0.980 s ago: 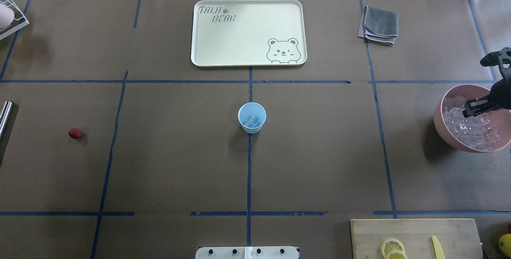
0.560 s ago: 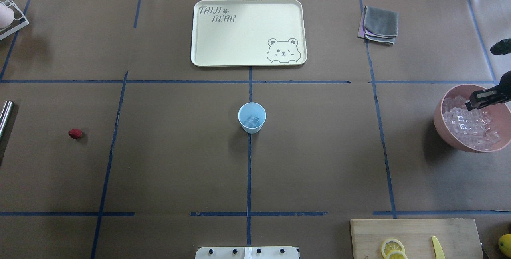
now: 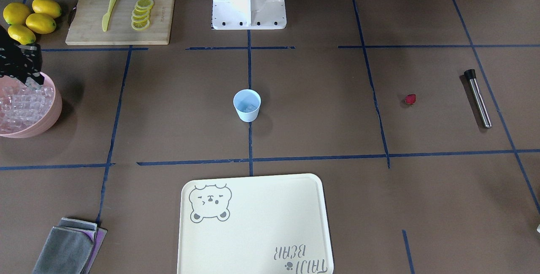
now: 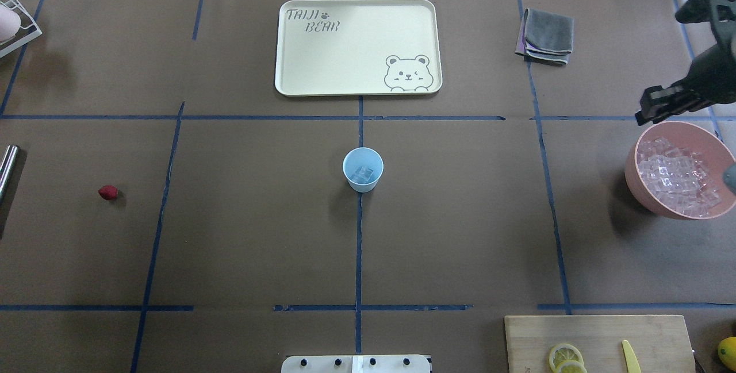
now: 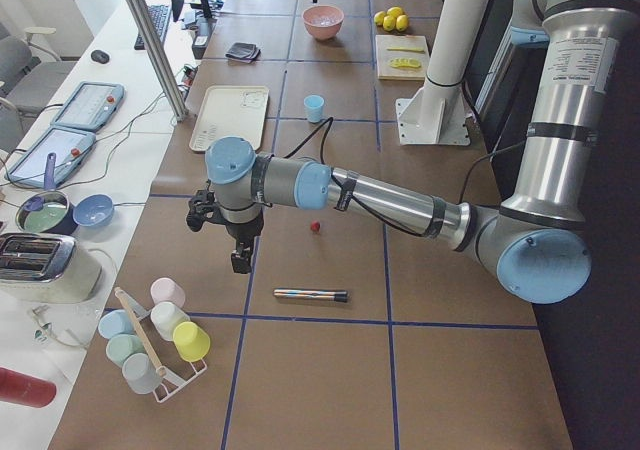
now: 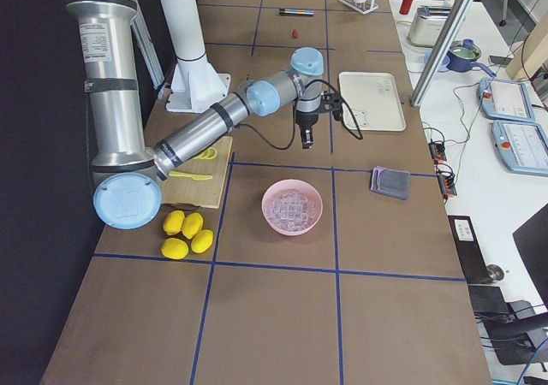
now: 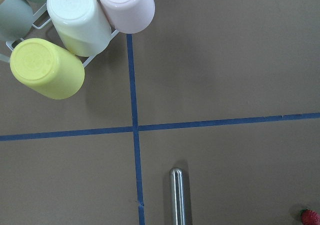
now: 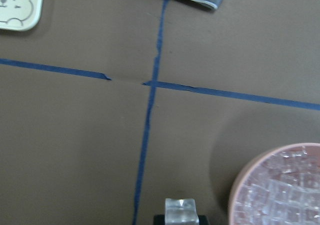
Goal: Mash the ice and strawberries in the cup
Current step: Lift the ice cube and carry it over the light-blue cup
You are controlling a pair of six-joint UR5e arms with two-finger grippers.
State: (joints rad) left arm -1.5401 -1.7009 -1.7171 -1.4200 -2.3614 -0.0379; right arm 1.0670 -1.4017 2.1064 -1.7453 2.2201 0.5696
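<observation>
The round pink plastic bowl (image 4: 633, 184), full of clear ice cubes (image 4: 678, 177), sits well to the robot's right of the small pale blue plastic cup (image 4: 363, 169) holding a few; the right gripper (image 4: 648, 110) pinches one cube (image 8: 181, 210), presumably for the cup; the left gripper (image 5: 240, 258) cannot be judged open or closed; the dark red strawberry piece (image 4: 108, 192) lies well left of the cup

Glassy clear ice (image 4: 678, 180) there, matt pink bowl (image 4: 632, 183), smooth plastic cup (image 4: 363, 186), polished steel muddler (image 3: 478, 99), matt brown paper (image 4: 259, 218) underneath.
</observation>
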